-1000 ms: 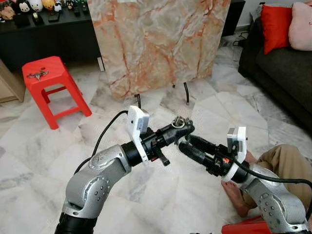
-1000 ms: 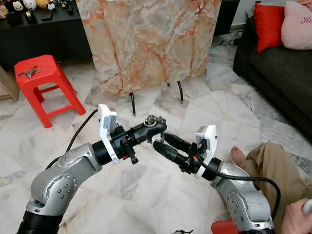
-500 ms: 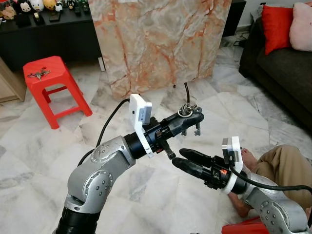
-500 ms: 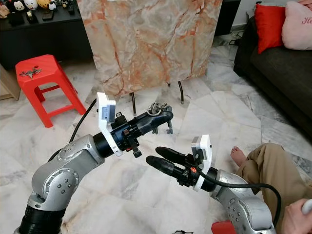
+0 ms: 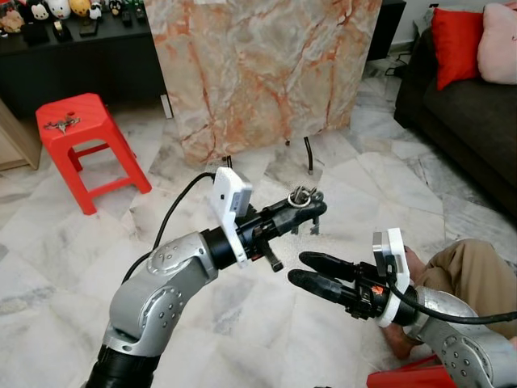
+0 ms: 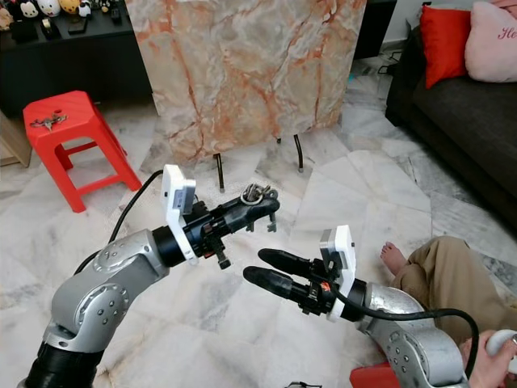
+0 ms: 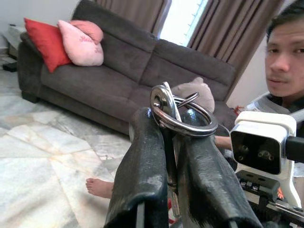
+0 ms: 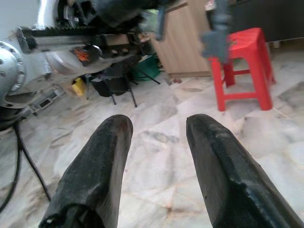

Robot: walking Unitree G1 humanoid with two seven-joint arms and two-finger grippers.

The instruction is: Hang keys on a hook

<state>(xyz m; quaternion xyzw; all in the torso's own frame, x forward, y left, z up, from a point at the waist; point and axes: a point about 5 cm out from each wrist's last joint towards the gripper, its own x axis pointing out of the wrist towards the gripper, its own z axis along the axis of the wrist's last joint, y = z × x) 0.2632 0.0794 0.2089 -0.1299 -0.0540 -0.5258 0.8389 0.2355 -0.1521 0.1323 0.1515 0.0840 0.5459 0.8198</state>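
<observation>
A metal key ring (image 5: 303, 196) with a few keys hanging from it (image 5: 312, 226) is pinched at the tip of my left gripper (image 5: 313, 208), which is shut on it at mid-height over the floor. In the left wrist view the ring (image 7: 184, 119) sits across the two black fingers (image 7: 145, 171). My right gripper (image 5: 297, 268) is lower and just to the right of the keys, apart from them, its fingers open with nothing between them. In the right wrist view the open fingers (image 8: 102, 156) point below the blurred hanging keys (image 8: 214, 40).
A red stool (image 5: 77, 121) at the left bears another bunch of keys (image 5: 62, 124). A marble panel (image 5: 258, 73) on black legs stands ahead. A dark sofa (image 5: 472, 105) is on the right, and a person's leg and bare foot (image 5: 468, 263) are by my right arm.
My right gripper has moved away from the left gripper's tip. The left gripper rose with the keys, then sank back a little.
</observation>
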